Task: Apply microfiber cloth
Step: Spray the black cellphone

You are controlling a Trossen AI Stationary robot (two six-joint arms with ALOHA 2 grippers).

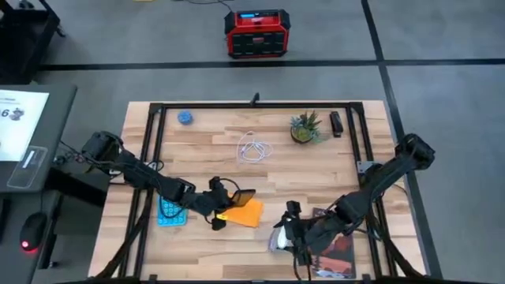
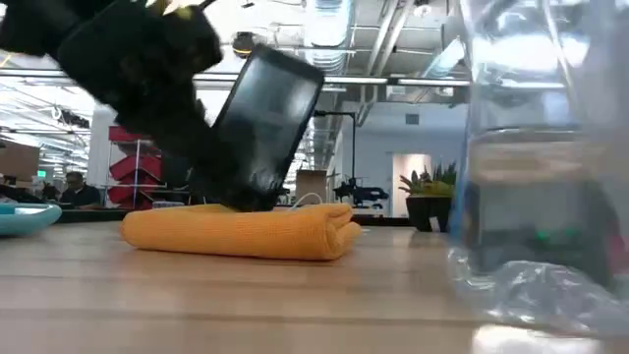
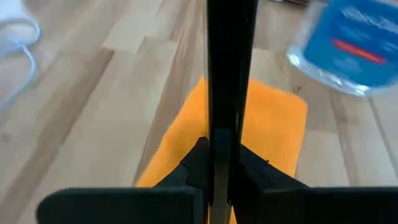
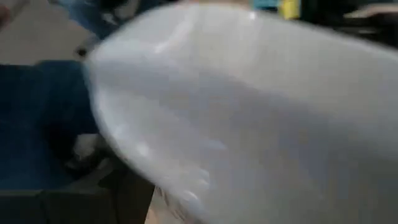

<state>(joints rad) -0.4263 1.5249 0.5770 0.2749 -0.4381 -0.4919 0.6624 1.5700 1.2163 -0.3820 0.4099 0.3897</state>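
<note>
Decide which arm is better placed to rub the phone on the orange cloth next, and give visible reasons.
Left, probably. Its tool is shut on the smartphone, held tilted with its lower edge on the microfiber cloth. The right tool holds a clear plastic bottle beside the cloth.

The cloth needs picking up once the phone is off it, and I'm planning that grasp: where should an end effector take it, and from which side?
Probably the folded, rounded edge of the cloth nearest the right end effector. It lies flat, but the fold is thick enough to pinch from above. The left end effector holds the phone tilted on the cloth's other part, so come from the free side.
</note>
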